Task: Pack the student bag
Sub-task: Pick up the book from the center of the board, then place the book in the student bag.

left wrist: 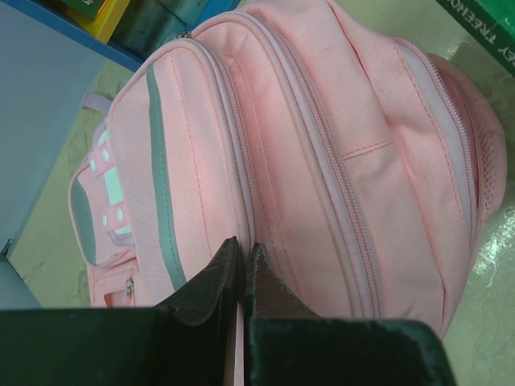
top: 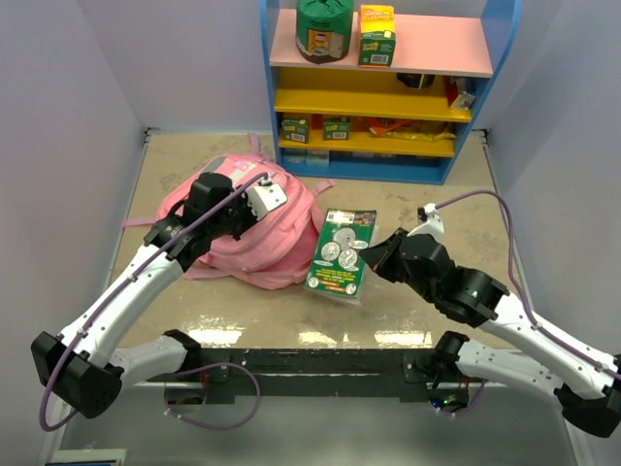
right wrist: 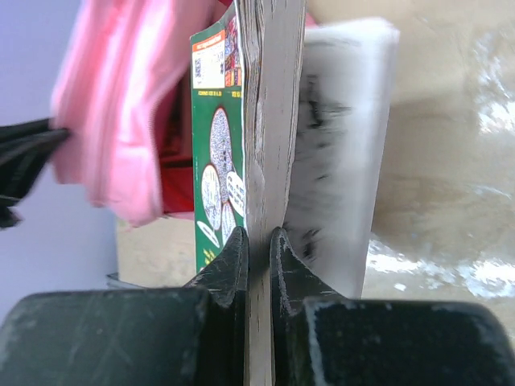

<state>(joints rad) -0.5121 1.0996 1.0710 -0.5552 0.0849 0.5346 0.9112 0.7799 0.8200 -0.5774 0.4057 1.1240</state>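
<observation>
Table (top: 262, 313): left end effector (left wrist: 243, 246) closed atop bag (left wrist: 322, 161); right end effector (right wrist: 257, 238) clamps book (right wrist: 216, 161) edge.

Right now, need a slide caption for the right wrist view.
Right end effector clamped on the edge of a green-covered paper book, soft pink fabric backpack behind.

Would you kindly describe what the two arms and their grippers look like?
The left arm and right arm have white tubular links with bulky black joints. A thin purple cable runs along each. Each wrist carries a small white camera block. The left gripper and right gripper have black, wedge-shaped fingers.
</observation>
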